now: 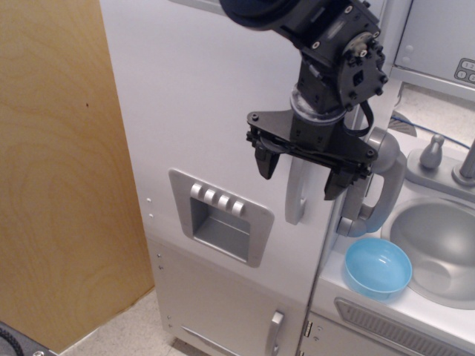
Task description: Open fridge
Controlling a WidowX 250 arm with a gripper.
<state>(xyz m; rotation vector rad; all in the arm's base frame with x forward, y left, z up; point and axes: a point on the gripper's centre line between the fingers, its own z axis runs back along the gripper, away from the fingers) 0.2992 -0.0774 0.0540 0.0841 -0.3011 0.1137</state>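
Landmark taken: the curved door handle (295, 194) of the fridge (215, 111).

Nearest the camera, the tool (300, 170) hangs directly in front of the handle's upper part. Its two black fingers are spread wide, one to each side of the handle, and hold nothing; contact with the handle cannot be confirmed.

The fridge stands upright, its large door shut and flush. Left of and below the handle sits the recessed dispenser panel (219, 216) with four buttons. Further below is the smaller lower door with its short handle (274, 331).

Handling judgement: the door appears to be a light, rigid toy panel with a smooth, probably slippery finish. The handle is stiff and stands off the door face, making it the proper place to take hold, at mid-length, with the pull directed outward. A hard tug could rock the whole unit.

Right of the handle: a grey telephone handset (375, 185), a blue bowl (378, 268) on the counter beside a sink (438, 241) with tap (433, 153). Behind, left of the fridge, a wooden panel (59, 163); pale floor below.
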